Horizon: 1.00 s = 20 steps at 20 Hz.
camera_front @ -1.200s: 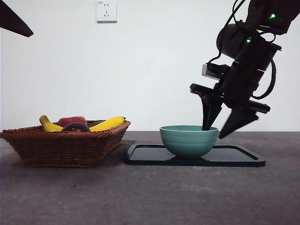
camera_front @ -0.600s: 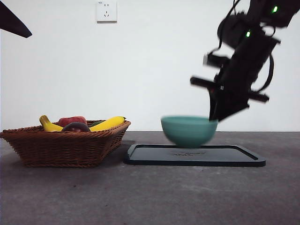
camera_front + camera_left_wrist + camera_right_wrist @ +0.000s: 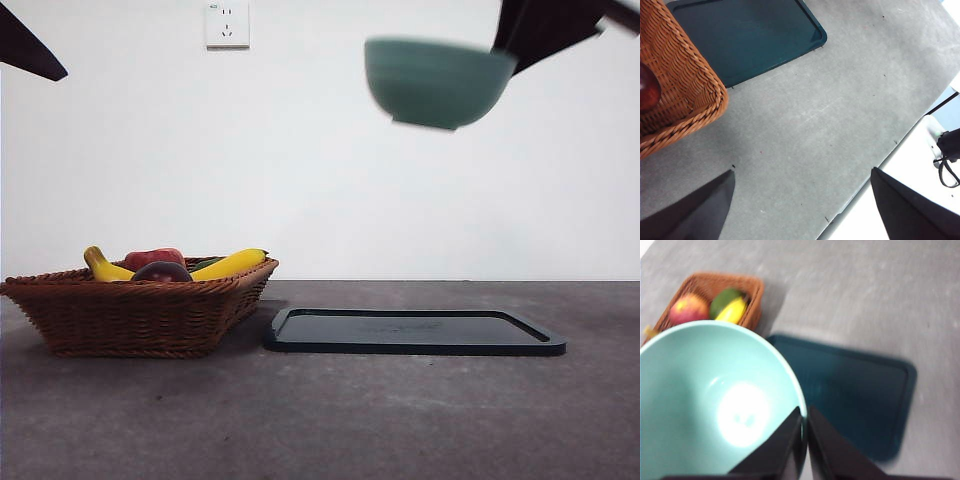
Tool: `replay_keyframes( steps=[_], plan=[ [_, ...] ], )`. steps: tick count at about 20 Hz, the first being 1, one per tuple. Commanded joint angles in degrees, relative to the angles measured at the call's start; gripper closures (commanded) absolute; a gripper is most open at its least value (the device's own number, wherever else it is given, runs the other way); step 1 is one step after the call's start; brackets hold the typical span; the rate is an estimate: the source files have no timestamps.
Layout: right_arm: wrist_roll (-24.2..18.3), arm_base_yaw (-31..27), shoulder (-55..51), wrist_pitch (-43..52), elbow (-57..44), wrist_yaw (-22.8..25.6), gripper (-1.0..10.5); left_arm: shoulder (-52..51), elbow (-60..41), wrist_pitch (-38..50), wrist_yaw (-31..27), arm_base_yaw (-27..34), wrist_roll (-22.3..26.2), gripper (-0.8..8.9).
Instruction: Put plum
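The plum [image 3: 160, 271] is a dark maroon dome in the wicker basket [image 3: 140, 315] at the left, between a banana [image 3: 228, 264] and a red fruit [image 3: 152, 257]. A dark red fruit [image 3: 647, 93] also shows at the basket's [image 3: 685, 90] edge in the left wrist view. My right gripper [image 3: 805, 412] is shut on the rim of a teal bowl [image 3: 715, 400]. It holds the bowl [image 3: 435, 85] high in the air, above the dark tray [image 3: 415, 332]. My left gripper [image 3: 802, 171] is open over bare table beside the basket, holding nothing.
The dark tray [image 3: 750, 35] lies flat to the right of the basket with nothing on it. The basket [image 3: 715, 295] also holds a red-yellow fruit [image 3: 688, 309] and a green one [image 3: 726, 297]. The table's edge [image 3: 880, 165] runs near the left gripper.
The right gripper closed on the bowl's rim and lifted the bowl off the tray, high up and slightly right. The basket and its fruit have not moved.
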Motion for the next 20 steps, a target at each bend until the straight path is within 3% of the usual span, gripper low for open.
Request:
replay_keyframes(
  steps=[1, 6, 10, 16, 20],
  plan=[
    [-2.75, 1.97, -2.47, -5.75, 0.66, -0.13, 9.4, 0.31, 1.01, 0.48, 0.20, -0.24, 1.36, 3.80],
    [-3.02, 7.39, -8.09, -5.84, -7.85, 0.20, 9.4, 0.31, 1.01, 0.52, 0.22, -0.24, 1.33, 3.80],
    [-0.46, 11.39, -8.28, 1.14, -17.59, 0.22, 9.4, 0.31, 1.01, 0.55, 0.22, -0.24, 1.31, 3.80],
    [2.27, 15.30, -4.24, 9.97, -27.26, 2.23, 9.4, 0.31, 1.01, 0.63, 0.20, -0.24, 1.33, 3.80],
    [2.21, 16.31, 1.55, 13.64, -27.74, 4.70, 9.4, 0.31, 1.01, 0.59, 0.22, -0.24, 1.31, 3.80]
  ],
)
